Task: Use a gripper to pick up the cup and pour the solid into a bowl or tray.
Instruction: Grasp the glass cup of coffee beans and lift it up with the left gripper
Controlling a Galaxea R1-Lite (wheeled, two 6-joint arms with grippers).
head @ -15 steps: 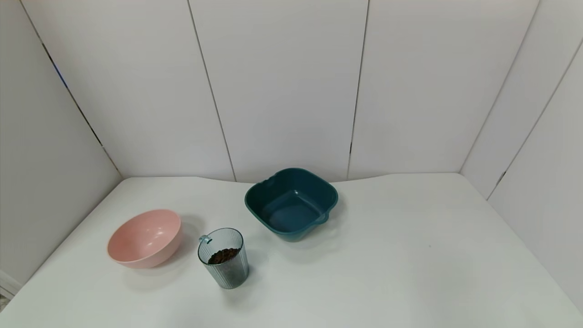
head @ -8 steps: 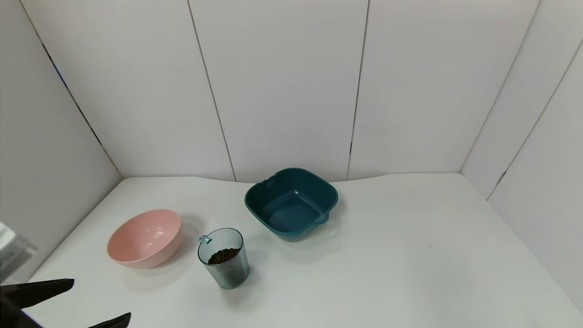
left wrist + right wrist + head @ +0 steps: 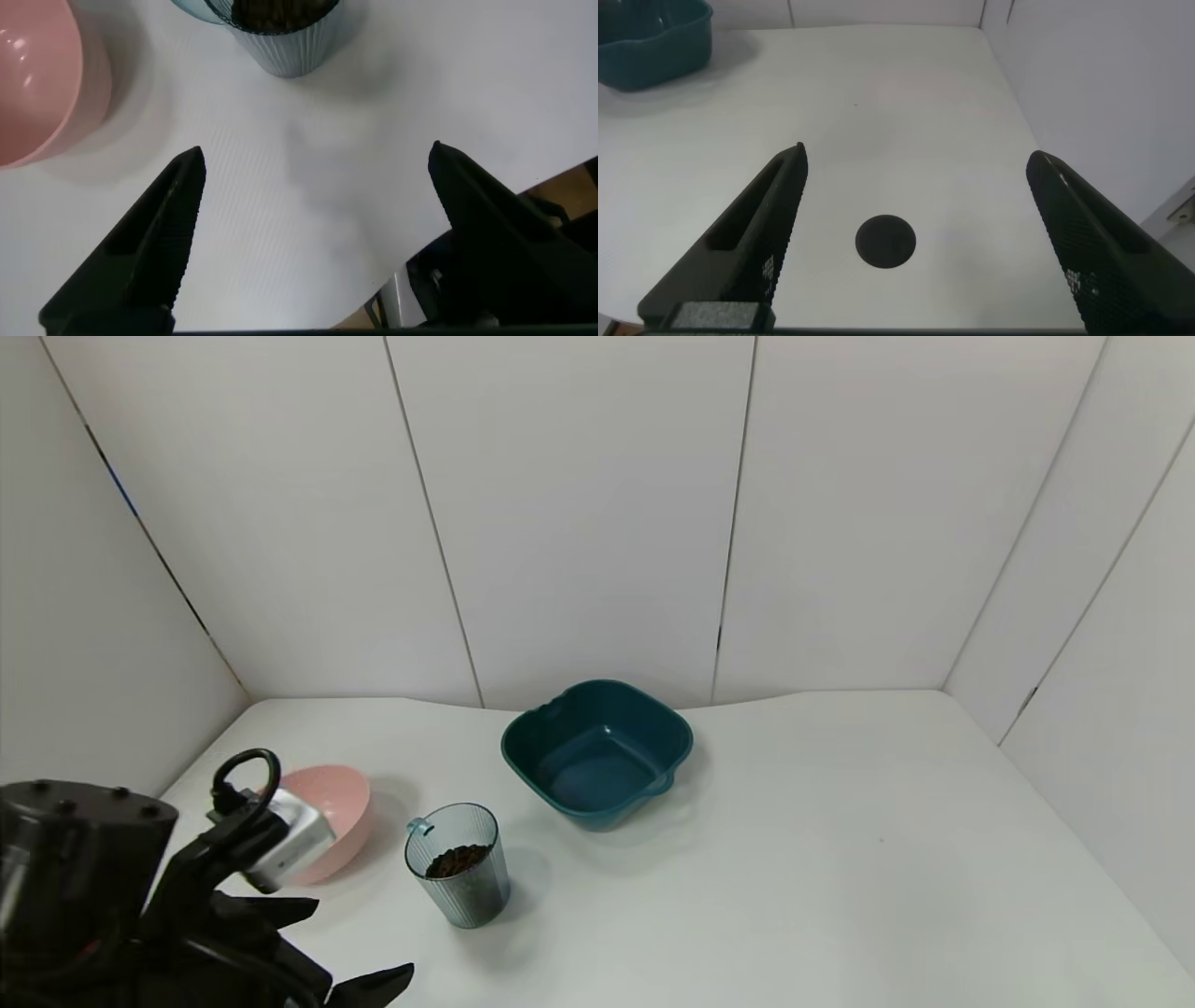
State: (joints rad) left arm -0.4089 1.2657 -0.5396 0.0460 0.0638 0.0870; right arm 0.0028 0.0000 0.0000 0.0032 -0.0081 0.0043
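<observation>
Where white panels enclose it, white table [image 3: 794,859] lies flat.

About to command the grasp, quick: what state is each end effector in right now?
Left end effector: open, empty, short of the cup.
Right end effector: open, empty, parked over bare table.

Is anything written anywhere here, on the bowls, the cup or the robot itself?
None: no readable text shows in any view.
The cup, teal bowl and pink bowl are plain.
The left gripper and the white block on its arm bear no readable marking.
</observation>
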